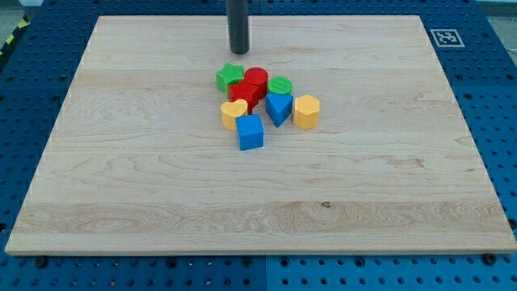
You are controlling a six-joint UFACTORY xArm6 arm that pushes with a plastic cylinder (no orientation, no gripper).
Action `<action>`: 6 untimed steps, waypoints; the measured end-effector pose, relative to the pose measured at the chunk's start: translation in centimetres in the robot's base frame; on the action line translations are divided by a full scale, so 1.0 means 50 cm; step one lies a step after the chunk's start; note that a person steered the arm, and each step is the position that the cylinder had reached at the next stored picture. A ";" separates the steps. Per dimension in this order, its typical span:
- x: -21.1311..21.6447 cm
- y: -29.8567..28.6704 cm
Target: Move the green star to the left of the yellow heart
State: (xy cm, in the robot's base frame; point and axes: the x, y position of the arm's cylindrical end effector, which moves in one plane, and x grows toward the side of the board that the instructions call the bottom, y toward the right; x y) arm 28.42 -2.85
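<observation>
The green star point(229, 78) lies at the upper left of a tight cluster of blocks near the middle of the wooden board point(121, 162). The yellow heart point(233, 114) lies just below it, at the cluster's left side, touching the red blocks. My tip point(239, 51) stands just above the green star, toward the view's top, a small gap apart from it. The rod comes down from the view's top edge.
A red cylinder point(256, 79) and a red block point(244, 94) sit right of the star. A green cylinder point(280, 86), a blue triangular block point(279, 107), a yellow hexagon point(306, 111) and a blue cube point(250, 132) complete the cluster. A tag marker point(444, 37) sits at the board's top right.
</observation>
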 end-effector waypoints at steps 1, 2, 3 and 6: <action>0.059 0.001; 0.120 -0.023; 0.146 -0.063; 0.233 -0.094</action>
State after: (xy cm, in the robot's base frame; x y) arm 40.10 -7.54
